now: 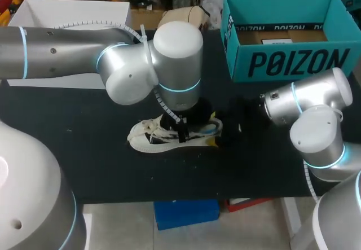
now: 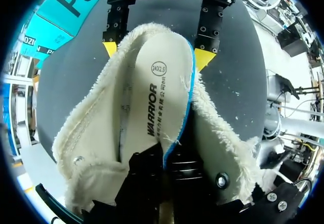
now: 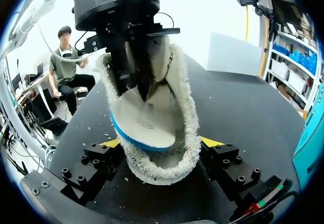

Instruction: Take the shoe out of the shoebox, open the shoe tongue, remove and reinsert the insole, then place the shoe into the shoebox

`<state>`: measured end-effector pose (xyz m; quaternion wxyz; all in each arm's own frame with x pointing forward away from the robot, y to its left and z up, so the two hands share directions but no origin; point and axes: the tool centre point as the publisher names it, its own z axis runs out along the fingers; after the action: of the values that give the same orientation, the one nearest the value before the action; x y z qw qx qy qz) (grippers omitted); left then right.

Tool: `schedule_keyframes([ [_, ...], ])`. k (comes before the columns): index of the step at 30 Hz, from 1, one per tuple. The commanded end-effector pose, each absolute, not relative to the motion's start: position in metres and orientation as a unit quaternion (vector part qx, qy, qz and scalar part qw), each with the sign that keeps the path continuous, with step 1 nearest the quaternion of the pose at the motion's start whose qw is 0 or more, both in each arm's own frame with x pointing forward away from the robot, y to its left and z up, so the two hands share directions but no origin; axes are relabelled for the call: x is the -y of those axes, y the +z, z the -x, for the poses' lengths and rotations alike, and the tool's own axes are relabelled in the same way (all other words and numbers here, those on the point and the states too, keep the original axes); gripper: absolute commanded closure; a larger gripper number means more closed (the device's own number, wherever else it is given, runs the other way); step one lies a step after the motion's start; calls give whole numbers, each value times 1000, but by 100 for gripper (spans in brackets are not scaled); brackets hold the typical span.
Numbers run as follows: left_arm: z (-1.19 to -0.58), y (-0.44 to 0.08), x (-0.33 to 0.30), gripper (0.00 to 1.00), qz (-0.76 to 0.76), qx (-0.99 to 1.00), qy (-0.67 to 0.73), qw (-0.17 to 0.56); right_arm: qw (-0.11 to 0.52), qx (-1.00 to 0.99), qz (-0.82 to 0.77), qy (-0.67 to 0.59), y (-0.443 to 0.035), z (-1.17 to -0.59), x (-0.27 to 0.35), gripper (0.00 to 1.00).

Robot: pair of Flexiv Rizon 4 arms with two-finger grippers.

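Note:
A white fleece-lined shoe [image 1: 148, 137] lies on its sole in the middle of the black table, heel toward my right arm. My right gripper [image 3: 161, 143] stands at the heel, with one yellow tip against each side of the fleece collar [image 3: 190, 118]. From above, my left gripper [image 2: 164, 155] reaches into the shoe's opening and is shut on the blue-edged white insole [image 2: 162, 82]. The insole's heel end [image 3: 144, 128] shows at the collar, while its front end is hidden inside the shoe. In the head view my left wrist covers the shoe's opening.
The open teal shoebox [image 1: 282, 64] stands at the table's back right, behind my right arm. A white box [image 1: 56, 16] sits at the back left. Bare black tabletop [image 1: 101, 165] lies in front of the shoe and to its left.

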<state>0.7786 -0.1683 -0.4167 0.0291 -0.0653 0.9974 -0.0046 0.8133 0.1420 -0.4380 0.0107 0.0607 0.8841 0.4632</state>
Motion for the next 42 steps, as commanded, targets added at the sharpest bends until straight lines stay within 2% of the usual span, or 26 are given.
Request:
schedule_keyframes([
  [1,-768,-402,160,100,68,-997,-7,43,11,-884,-62,462,-442,-816,-142,100],
  [14,-771,-385,158,100,70,-995,-24,72,11,-884,-62,462,-442,-816,-142,100],
  [24,-786,-397,169,100,50,-994,-61,70,11,-884,-62,462,-442,-816,-142,100],
  [25,-786,-399,171,92,47,-995,-63,68,11,-884,-62,462,-442,-816,-142,100],
  [26,-787,-400,172,76,42,-995,-68,67,11,-884,-62,462,-442,-816,-142,100],
  [27,-787,-402,174,66,36,-995,-72,66,11,-884,-62,462,-442,-816,-142,100],
  [31,-784,-406,177,61,24,-994,-85,65,11,-884,-62,462,-442,-816,-142,100],
  [42,-780,-412,193,62,17,-993,-86,82,11,-884,-62,462,-442,-816,-142,100],
])
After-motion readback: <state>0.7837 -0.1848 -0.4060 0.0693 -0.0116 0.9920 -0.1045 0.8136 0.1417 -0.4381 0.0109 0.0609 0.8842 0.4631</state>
